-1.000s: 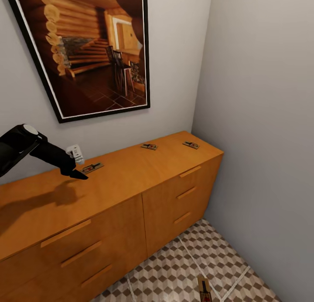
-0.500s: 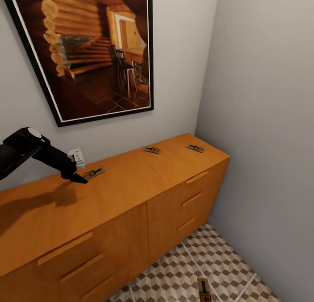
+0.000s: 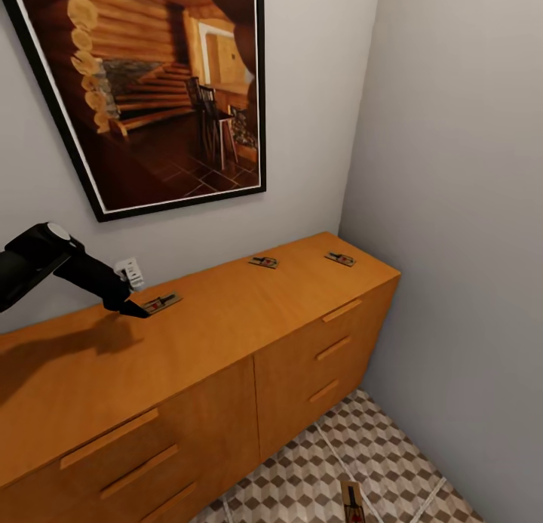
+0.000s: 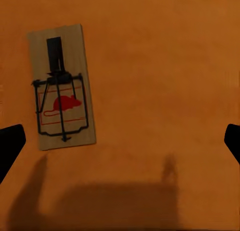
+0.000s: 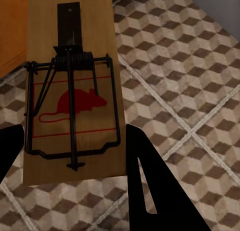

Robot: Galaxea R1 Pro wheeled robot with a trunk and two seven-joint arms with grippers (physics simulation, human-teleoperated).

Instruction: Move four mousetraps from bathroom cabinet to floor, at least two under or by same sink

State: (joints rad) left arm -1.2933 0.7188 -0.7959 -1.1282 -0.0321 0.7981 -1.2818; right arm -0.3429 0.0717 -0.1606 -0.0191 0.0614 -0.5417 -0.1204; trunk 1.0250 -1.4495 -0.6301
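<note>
**Left fingers spread over a trap; right fingers clamp another**

The left fingers [image 4: 10, 146] stand spread wide above the wide orange-brown wooden cabinet [image 3: 226, 327], one tip just beside a flat tan wooden mousetrap with black wire spring and red mouse print [image 4: 61, 87] lying on the cabinet top. Two more mousetraps [image 3: 264, 262] [image 3: 341, 259] lie farther along that top. The right fingers [image 5: 150, 186] grip a fourth mousetrap [image 5: 72, 91] above the cube-patterned tiled bathroom floor [image 5: 190, 81], its drawers shut.
</note>
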